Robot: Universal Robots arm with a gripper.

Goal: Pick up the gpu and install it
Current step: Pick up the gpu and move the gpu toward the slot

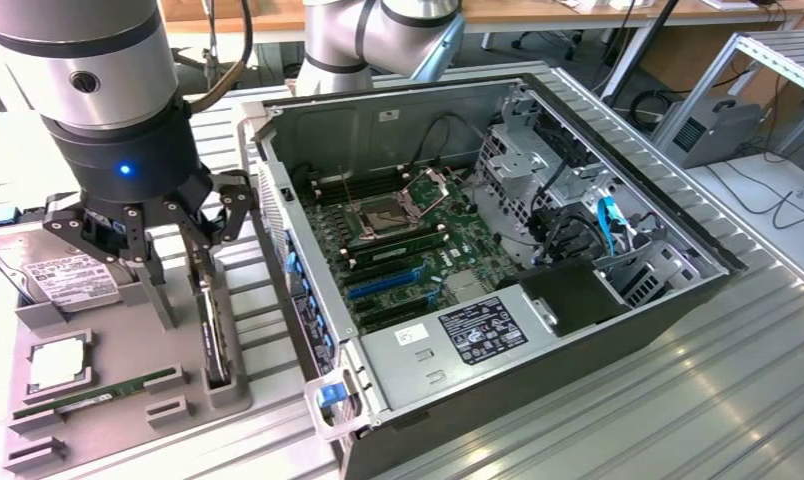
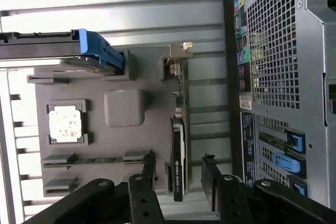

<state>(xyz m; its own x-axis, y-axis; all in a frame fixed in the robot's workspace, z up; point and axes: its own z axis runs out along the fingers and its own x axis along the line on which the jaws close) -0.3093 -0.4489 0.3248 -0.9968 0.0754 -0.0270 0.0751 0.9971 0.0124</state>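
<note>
Setting: ribbed aluminium bench [image 1: 616, 420] in a lab space, with more desks and cables behind it.

Open computer case [image 1: 669, 235] lies on its side on the bench, motherboard [image 1: 402, 250] exposed. On the exterior view's left, just beside the case, sits a grey fixture tray [image 1: 115, 425].

Tray contents:
- hard drive [image 1: 53, 275] with a white label, propped at the far end
- square silver processor [image 1: 58, 365] in its own recess
- narrow green memory stick [image 1: 95, 392] in a slot near the front
- gpu [image 2: 178, 153], standing on its long edge in the slot along the tray's case-side edge; not installed

Arm: the claw [image 1: 162, 235] hangs over the tray and points down. Wrist view shows the gpu edge-on, dark, running lengthwise between the two fingers [image 2: 148, 169].

Claw state: released, jaws spread wide and grasping nothing. One finger stands on each side of the card, with tray visible in the gap on both sides, so the fingers look apart from the gpu and not touching it.

Also noted in the wrist view: the case's perforated rear panel [image 2: 273, 51] with blue slot latches [image 2: 287, 163], close alongside the tray edge that carries the gpu.
</note>
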